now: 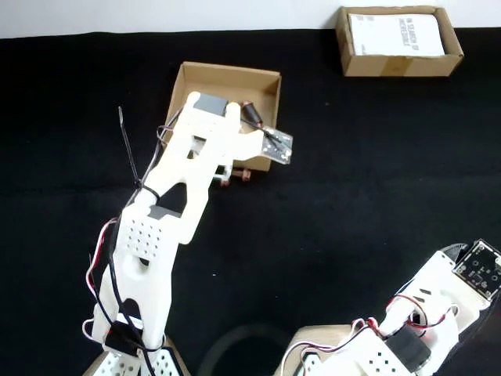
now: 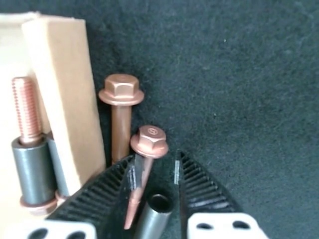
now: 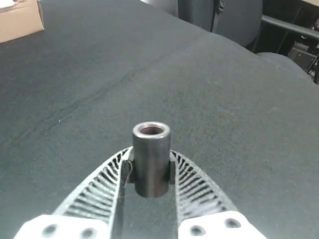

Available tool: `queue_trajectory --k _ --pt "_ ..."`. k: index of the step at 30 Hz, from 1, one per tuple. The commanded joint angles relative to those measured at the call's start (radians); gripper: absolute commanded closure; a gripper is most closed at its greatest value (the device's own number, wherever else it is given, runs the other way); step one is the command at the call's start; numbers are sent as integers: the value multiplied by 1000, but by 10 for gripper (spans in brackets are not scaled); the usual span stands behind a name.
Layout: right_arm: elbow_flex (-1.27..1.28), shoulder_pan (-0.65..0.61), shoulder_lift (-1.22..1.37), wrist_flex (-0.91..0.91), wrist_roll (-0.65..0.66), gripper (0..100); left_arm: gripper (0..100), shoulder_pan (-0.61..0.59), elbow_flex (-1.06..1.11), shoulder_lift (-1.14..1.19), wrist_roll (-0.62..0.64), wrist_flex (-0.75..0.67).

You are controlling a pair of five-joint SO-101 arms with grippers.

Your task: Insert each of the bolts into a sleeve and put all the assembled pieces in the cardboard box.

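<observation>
My left gripper hangs open just outside the cardboard box, by its near wall. Between the jaws lie a copper bolt and a dark sleeve. A second bolt lies against the box wall. Inside the box lies an assembled piece, a bolt through a sleeve. Over the table's near right part, my right gripper is shut on an upright dark sleeve with its bore facing up. In the high view the left arm covers its gripper, and two bolt ends peek out.
A second cardboard box with a white sheet in it stands at the back right. The right arm sits at the near right. Black cloth covers the table between the arms.
</observation>
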Motion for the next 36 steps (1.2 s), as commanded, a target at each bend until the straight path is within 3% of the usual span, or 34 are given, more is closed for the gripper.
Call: queue_trajectory --k 1,5,7,12,17,19,22,26,30,32,36 --pt "-110 12 -21 82 12 991 876 38 -10 19 -236 -32" --pt "-202 10 -21 203 14 991 919 41 -10 19 -327 -57" --pt "-240 10 -21 234 14 991 902 36 -10 19 -302 -100" --pt "-308 7 -21 268 15 988 853 39 -10 19 -83 -201" --pt "-344 5 -19 268 52 982 853 10 -8 18 176 -189" --pt "-344 5 -19 265 68 982 853 -19 -7 16 215 -149" --pt "-351 10 -21 263 64 982 861 -41 -7 18 175 -51" --pt "-360 1 -19 262 61 986 998 -38 -5 19 172 11" --pt "-360 1 -21 262 3 987 992 -39 -5 13 175 114" --pt "-358 1 -21 268 -41 987 992 -35 -12 4 241 175" --pt "-348 -22 -21 268 -124 987 992 -16 -51 -88 499 187"
